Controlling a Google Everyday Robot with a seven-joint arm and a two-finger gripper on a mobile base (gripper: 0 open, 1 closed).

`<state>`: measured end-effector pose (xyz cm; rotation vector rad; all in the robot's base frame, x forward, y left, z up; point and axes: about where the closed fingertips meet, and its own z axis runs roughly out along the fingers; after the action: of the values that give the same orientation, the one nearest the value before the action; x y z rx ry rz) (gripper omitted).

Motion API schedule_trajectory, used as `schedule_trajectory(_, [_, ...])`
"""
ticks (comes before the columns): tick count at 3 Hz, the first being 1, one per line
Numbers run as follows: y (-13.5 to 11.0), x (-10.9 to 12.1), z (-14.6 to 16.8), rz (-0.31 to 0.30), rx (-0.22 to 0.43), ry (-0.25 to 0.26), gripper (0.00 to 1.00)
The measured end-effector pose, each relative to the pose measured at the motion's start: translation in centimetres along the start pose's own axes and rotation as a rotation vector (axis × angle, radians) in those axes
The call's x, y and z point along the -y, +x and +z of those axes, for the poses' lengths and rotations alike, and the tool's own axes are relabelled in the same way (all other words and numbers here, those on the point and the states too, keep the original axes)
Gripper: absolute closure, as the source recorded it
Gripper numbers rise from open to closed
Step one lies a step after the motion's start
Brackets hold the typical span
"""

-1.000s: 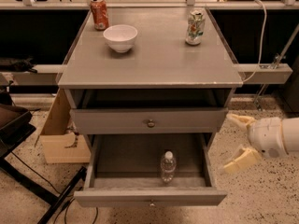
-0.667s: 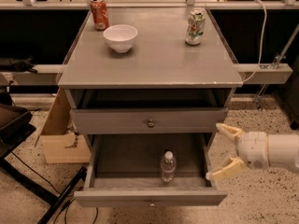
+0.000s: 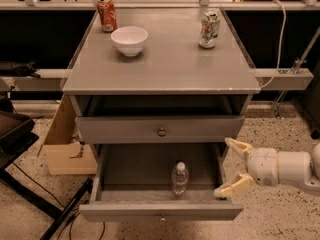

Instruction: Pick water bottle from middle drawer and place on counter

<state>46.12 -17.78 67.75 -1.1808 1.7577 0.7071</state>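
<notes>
The water bottle (image 3: 180, 178), clear with a white cap, stands upright on the grey floor of the open middle drawer (image 3: 125, 166), right of its centre and near its front panel. The counter (image 3: 165, 64) is the flat grey top of the cabinet above. My gripper (image 3: 231, 167) comes in from the right on a white arm. It is open, with its cream fingers (image 3: 235, 185) spread over the drawer's right wall. It is to the right of the bottle and does not touch it.
On the counter stand a red soda can (image 3: 106, 14), a white bowl (image 3: 129, 40) and a white-green soda can (image 3: 209, 29). A shut drawer with a round knob (image 3: 161, 132) sits above the open one. A cardboard box (image 3: 62, 144) and a dark stand (image 3: 15, 134) are at the left.
My gripper has moved left, from beside the cabinet to the right wall of the open drawer, closer to the bottle. The bottle has not moved.
</notes>
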Motion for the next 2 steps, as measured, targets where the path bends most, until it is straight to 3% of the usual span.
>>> schedule_trajectory(1, [0.9,0.5,2.0,-0.019,0.038,-0.031,0.0])
schedule_trajectory(2, [4.2,3.7,7.9,-0.058,0.123,-0.082,0.0])
